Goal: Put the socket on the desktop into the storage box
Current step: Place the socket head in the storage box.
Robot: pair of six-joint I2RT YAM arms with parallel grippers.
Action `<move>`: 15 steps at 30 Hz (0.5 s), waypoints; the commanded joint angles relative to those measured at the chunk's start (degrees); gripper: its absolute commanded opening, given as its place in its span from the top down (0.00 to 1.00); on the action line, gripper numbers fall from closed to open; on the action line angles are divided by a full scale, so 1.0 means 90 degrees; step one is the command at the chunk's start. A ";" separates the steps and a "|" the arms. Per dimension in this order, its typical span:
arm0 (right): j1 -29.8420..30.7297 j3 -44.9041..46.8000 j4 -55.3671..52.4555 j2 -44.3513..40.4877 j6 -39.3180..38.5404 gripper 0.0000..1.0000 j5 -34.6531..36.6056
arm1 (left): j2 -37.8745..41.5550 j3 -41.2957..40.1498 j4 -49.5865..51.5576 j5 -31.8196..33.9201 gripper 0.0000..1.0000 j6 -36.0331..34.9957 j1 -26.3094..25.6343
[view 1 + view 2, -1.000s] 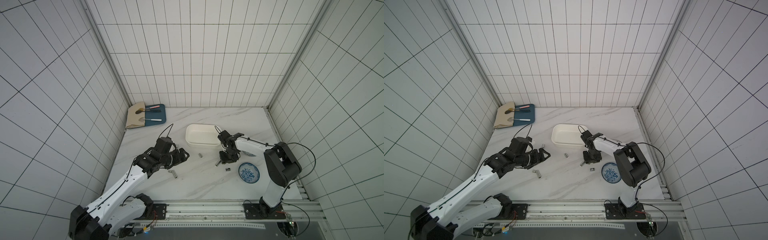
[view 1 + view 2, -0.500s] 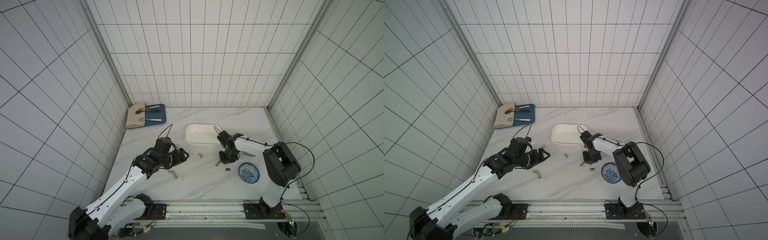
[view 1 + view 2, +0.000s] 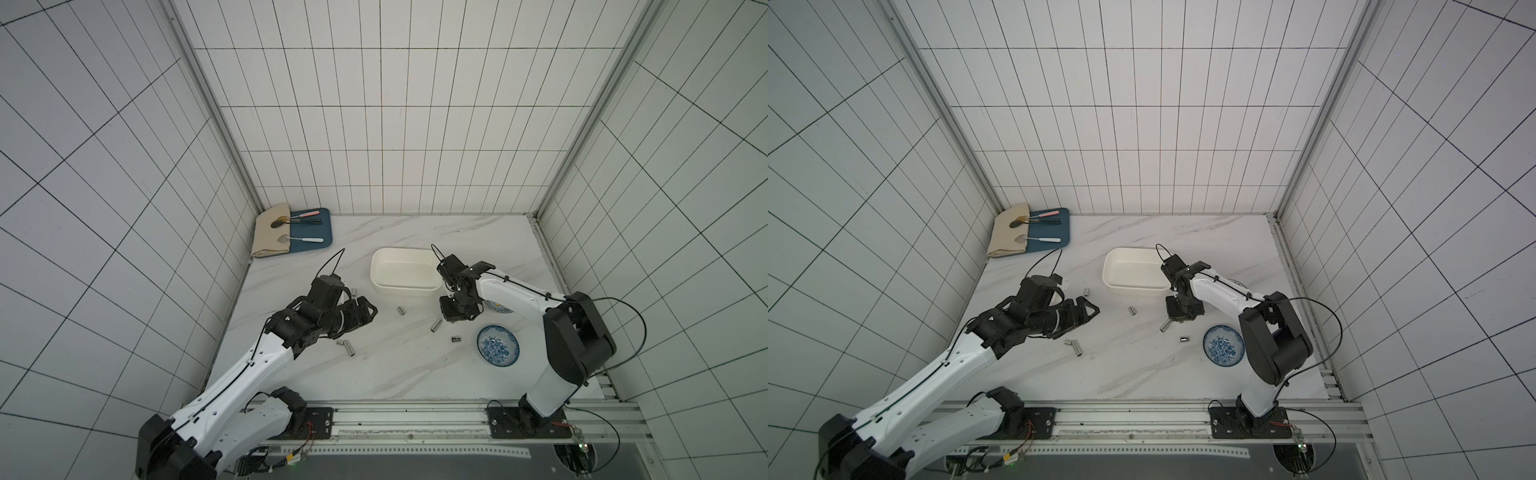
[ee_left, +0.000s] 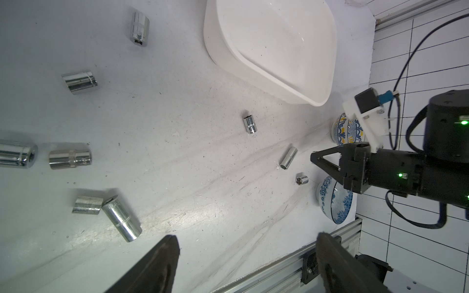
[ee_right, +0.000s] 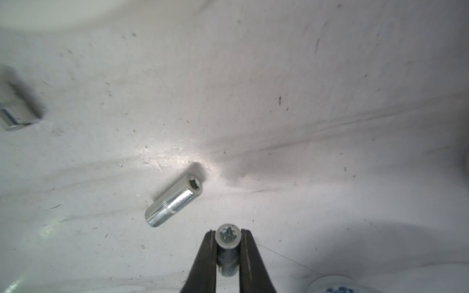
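My right gripper [image 5: 227, 232] is shut on a small chrome socket [image 5: 227, 256] that stands upright between its fingers, just above the white marble desktop [image 3: 395, 374]. In both top views this gripper [image 3: 457, 309] [image 3: 1180, 309] points down close to the white storage box [image 3: 405, 287] [image 3: 1133, 289], near its right front corner. A longer socket [image 5: 175, 200] [image 3: 435, 325] lies beside it. Several more sockets lie loose, among them one [image 3: 400, 310] mid-table and a pair [image 3: 350, 348] near my left gripper [image 3: 368, 309] [image 4: 247, 241], which hangs open and empty.
A blue-patterned bowl [image 3: 497, 345] sits to the front right, and a second one [image 4: 347, 132] is partly hidden behind the right arm. A blue tray [image 3: 309, 245] with a cloth and spoons lies in the back left corner. Tiled walls enclose three sides.
The right gripper's fingers have closed on the small socket. The right arm has lifted it a little, and the left arm is still.
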State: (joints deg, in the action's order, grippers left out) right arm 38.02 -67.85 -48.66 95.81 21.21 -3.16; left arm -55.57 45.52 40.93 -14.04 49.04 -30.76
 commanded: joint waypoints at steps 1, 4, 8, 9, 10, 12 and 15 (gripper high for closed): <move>0.0073 -0.0473 -0.0448 -0.0235 -0.0013 0.93 0.0195 | -0.0044 0.0213 -0.0167 0.0202 0.11 -0.0173 -0.0020; 0.0073 -0.0789 -0.0613 -0.0267 -0.0061 0.93 0.0274 | -0.0099 0.0301 -0.0227 0.0255 0.11 -0.0197 -0.0019; 0.0063 -0.1330 -0.0770 -0.0147 -0.0147 0.93 0.0371 | -0.0122 0.0280 -0.0388 0.0476 0.11 -0.0176 -0.0010; 0.0063 -0.1494 -0.0810 -0.0084 -0.0167 0.93 0.0389 | -0.0110 0.0249 -0.0449 0.0529 0.11 -0.0166 0.0000; 0.0063 -0.1629 -0.0839 -0.0015 -0.0183 0.93 0.0399 | -0.0103 0.0228 -0.0491 0.0549 0.11 -0.0174 0.0001; 0.0058 -0.1967 -0.0918 0.0159 -0.0225 0.93 0.0429 | -0.0090 0.0226 -0.0513 0.0554 0.11 -0.0183 0.0046; 0.0010 -0.2433 -0.0959 0.0429 -0.0267 0.93 0.0453 | -0.0069 0.0240 -0.0519 0.0525 0.11 -0.0205 0.0151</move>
State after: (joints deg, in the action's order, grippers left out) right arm 38.00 -85.86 -54.78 97.25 19.86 -0.56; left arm -56.42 46.68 37.91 -10.52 48.23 -30.28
